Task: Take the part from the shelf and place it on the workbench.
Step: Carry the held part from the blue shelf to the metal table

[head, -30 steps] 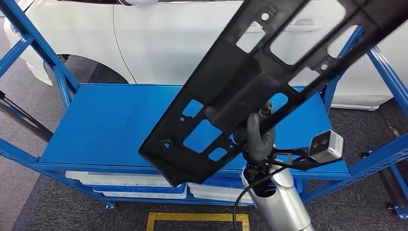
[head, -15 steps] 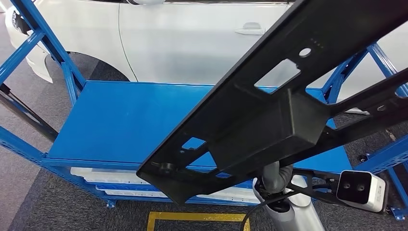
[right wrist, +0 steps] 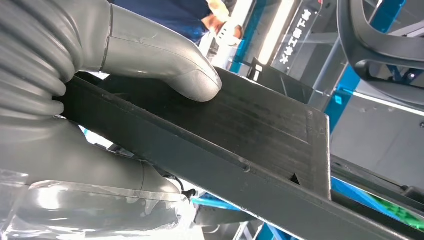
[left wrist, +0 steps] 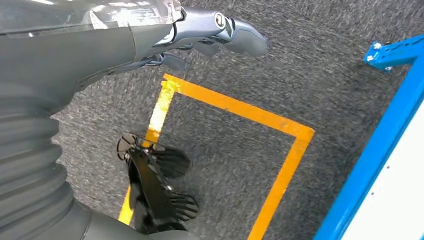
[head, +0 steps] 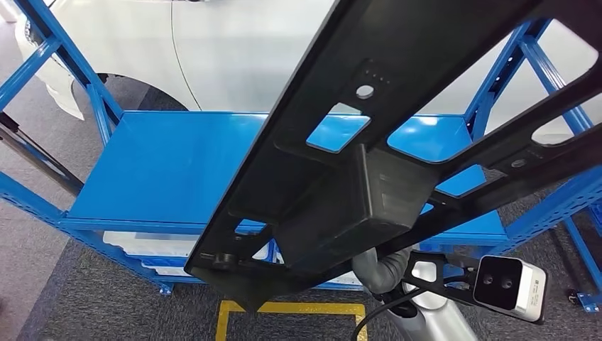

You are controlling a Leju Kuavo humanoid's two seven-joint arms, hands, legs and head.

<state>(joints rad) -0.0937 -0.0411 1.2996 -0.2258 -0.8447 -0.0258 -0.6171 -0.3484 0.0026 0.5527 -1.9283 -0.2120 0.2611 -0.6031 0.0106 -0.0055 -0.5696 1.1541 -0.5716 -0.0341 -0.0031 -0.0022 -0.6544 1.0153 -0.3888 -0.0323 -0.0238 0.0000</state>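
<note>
The right robot hand (right wrist: 125,100) grips a long black plastic part (head: 397,142), with its thick grey thumb pressed flat on one face of the part and the rest of the hand closed under it. In the head view the part is held up in the air, tilted, and it crosses the picture from the lower left to the upper right. It has several cut-out openings and a box-shaped block in its middle. It is above and in front of the blue shelf (head: 163,170), not touching it.

The top board of the shelf is smooth blue metal, carried by a blue frame with slanted braces. Below it, white trays (head: 142,249) lie on a lower level. Behind the shelf stands a white car (head: 234,57).

The floor is dark grey carpet (left wrist: 280,65) with a rectangle of yellow tape (left wrist: 280,130) on it.

The left robot hand (left wrist: 220,32) hangs over this floor. Its fingers are loosely spread and it holds nothing.
</note>
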